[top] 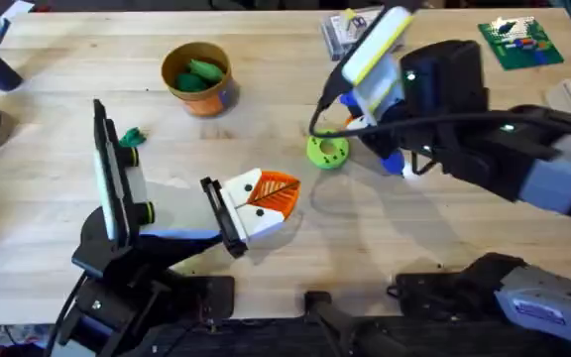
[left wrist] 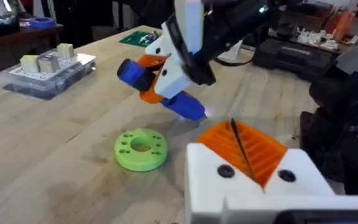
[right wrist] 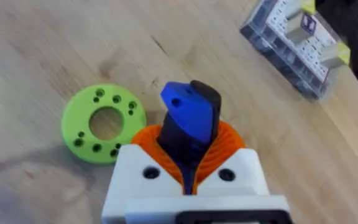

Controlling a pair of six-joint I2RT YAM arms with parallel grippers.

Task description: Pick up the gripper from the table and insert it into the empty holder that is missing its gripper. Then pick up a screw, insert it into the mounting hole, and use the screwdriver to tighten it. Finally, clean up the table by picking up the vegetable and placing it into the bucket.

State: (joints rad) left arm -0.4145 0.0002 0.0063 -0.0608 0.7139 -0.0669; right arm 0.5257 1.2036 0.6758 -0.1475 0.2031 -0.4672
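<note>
The right gripper (left wrist: 166, 78) is clenched on the blue screwdriver (right wrist: 191, 121), carrying it tilted just above the worktop (top: 444, 248) beside a green perforated disc (top: 327, 151), probably about to set it down. The left gripper (top: 266, 198), its orange pads pressed together on nothing, hovers well above the table, seemingly keeping clear. The bucket (top: 198, 79) stands farther back with green pieces inside, while a green vegetable piece still lies on the table.
</note>
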